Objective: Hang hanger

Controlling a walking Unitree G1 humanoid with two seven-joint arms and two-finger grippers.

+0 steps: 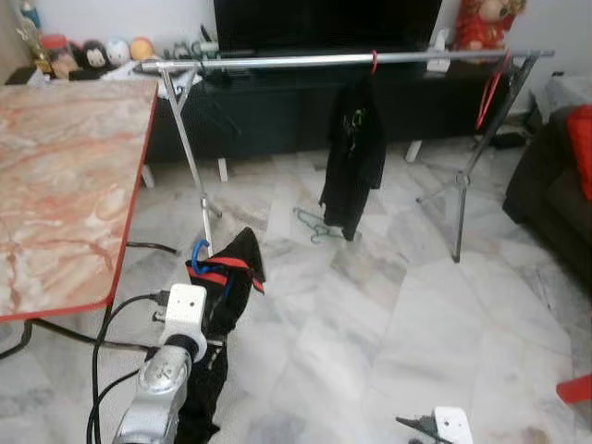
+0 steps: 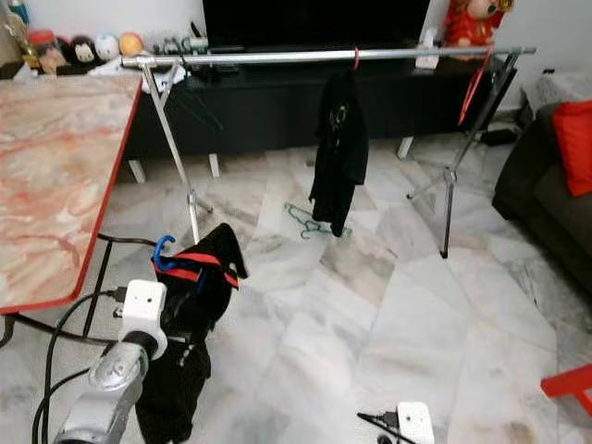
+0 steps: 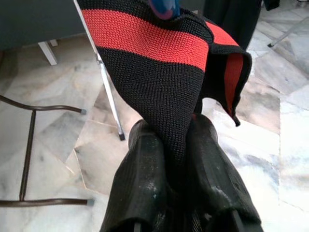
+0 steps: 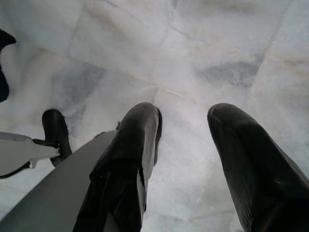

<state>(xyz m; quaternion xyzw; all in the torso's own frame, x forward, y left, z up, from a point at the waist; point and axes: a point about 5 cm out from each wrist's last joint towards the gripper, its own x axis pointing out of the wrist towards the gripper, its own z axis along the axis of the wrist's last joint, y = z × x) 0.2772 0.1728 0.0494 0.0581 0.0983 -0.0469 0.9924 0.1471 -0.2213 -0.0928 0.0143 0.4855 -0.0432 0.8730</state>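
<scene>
The left gripper point(image 3: 178, 145) is clamped on the black-and-red garment point(image 1: 227, 277), not on the blue hanger point(image 1: 198, 252) inside it, and holds it low, well below the rail point(image 1: 305, 61) and near its left leg. The knit could slide through the fingers, or the hook swing and miss the rail. The right gripper point(image 4: 186, 125) hangs open over the floor.

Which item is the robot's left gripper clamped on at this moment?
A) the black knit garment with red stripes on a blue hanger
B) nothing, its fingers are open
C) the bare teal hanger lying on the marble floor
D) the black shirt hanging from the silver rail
A: the left gripper pinches the black knit garment with red stripes, whose blue hanger hook pokes out on top.
</scene>
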